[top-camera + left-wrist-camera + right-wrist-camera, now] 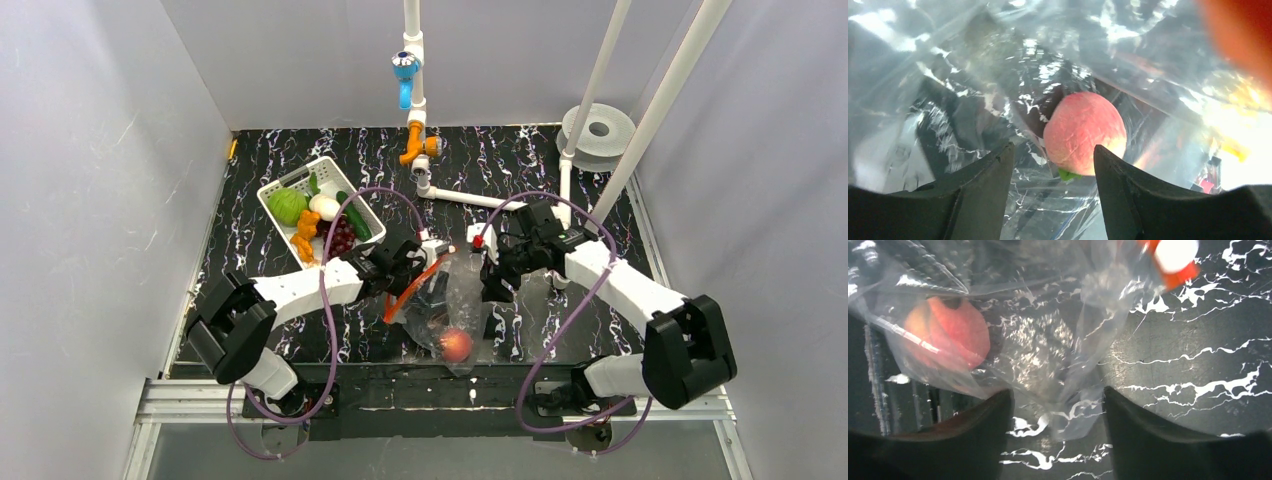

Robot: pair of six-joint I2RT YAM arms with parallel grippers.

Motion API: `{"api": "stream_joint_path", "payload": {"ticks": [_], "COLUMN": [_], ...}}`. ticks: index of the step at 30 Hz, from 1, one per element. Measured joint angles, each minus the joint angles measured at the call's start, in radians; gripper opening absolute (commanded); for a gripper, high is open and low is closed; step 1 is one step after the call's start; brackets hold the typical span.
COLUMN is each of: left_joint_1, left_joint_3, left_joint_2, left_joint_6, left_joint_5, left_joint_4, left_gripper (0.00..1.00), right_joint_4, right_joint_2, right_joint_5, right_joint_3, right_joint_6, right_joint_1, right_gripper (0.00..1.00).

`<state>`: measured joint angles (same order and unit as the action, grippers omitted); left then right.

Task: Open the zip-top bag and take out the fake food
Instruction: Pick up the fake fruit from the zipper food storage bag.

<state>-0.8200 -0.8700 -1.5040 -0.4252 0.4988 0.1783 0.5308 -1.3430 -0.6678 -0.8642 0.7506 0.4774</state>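
The clear zip-top bag [462, 290] lies crumpled at mid-table between both arms, its orange-red zip strip [408, 288] curling out to the left. One piece of fake food, a pink-red peach [456, 345], sits inside the bag at its near end. My left gripper [1053, 152] is open at the bag's mouth, and the peach [1083, 132] lies just beyond its fingertips behind plastic film. My right gripper [1057, 392] is open too. A loose flap of the bag [1083, 410] hangs between its fingers without being pinched, and the peach [948, 332] shows through the plastic at the left.
A white slotted basket [290, 178] at the back left holds several toy foods: a green vegetable [287, 206], a white piece, a cucumber, grapes and an orange piece. A white pipe frame [470, 198] with a blue tap stands at the back, and a grey spool [598, 130] at the back right.
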Motion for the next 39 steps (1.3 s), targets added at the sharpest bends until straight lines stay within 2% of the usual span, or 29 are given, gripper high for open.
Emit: {"api": "stream_joint_path", "payload": {"ticks": [1,3,9,12,16,19,20,22,23,24,27,29,32,35,36,38,39], "left_joint_1": [0.001,0.000,0.001,0.001,0.004,0.008,0.010,0.013,0.013,0.013,0.014,0.014,0.014,0.014,0.014,0.014,0.014], "left_joint_3": [0.016,0.046,0.105,0.112,0.112,0.115,0.117,0.121,0.122,0.124,0.129,0.139,0.153,0.155,0.155,0.155,0.155], "left_joint_2": [0.000,0.000,0.028,0.051,0.076,0.089,0.091,0.092,0.092,0.092,0.092,0.092,0.092,0.092,0.092,0.092,0.092], "left_joint_6": [-0.015,-0.040,-0.095,-0.112,-0.122,-0.128,-0.129,-0.132,-0.133,-0.134,-0.137,-0.137,-0.137,-0.138,-0.138,-0.138,-0.138], "left_joint_5": [-0.012,-0.031,-0.067,-0.078,-0.091,-0.093,-0.092,-0.092,-0.092,-0.092,-0.087,-0.078,-0.055,-0.034,-0.026,-0.013,-0.010], "left_joint_4": [-0.016,-0.037,-0.091,-0.112,-0.128,-0.135,-0.138,-0.141,-0.142,-0.142,-0.153,-0.171,-0.187,-0.200,-0.205,-0.210,-0.212], "left_gripper": [0.57,0.57,0.57,0.57,0.56,0.56,0.56,0.56,0.56,0.56,0.56,0.56,0.56,0.56,0.56,0.57,0.57], "right_joint_4": [0.010,0.031,0.124,0.198,0.293,0.338,0.340,0.344,0.349,0.346,0.272,0.200,0.118,0.064,0.048,-0.009,-0.035], "right_joint_2": [0.019,0.066,0.208,0.230,0.229,0.220,0.215,0.189,0.169,0.153,0.146,0.161,0.186,0.196,0.195,0.190,0.184], "right_joint_5": [-0.010,-0.033,-0.202,-0.273,-0.344,-0.358,-0.354,-0.338,-0.322,-0.306,-0.223,-0.164,-0.102,-0.053,-0.037,0.031,0.061], "right_joint_3": [-0.002,-0.002,0.022,0.061,0.069,0.074,0.080,0.096,0.100,0.101,0.101,0.101,0.107,0.122,0.127,0.144,0.149], "right_joint_6": [0.007,0.016,0.164,0.275,0.409,0.470,0.481,0.502,0.506,0.500,0.388,0.308,0.242,0.197,0.185,0.139,0.122], "right_joint_1": [-0.006,-0.016,-0.032,-0.032,-0.019,0.081,0.118,0.197,0.233,0.252,0.261,0.242,0.202,0.186,0.186,0.192,0.194], "right_gripper": [0.98,0.98,0.98,0.94,0.79,0.67,0.60,0.36,0.29,0.32,0.57,0.64,0.67,0.64,0.61,0.45,0.22]}}
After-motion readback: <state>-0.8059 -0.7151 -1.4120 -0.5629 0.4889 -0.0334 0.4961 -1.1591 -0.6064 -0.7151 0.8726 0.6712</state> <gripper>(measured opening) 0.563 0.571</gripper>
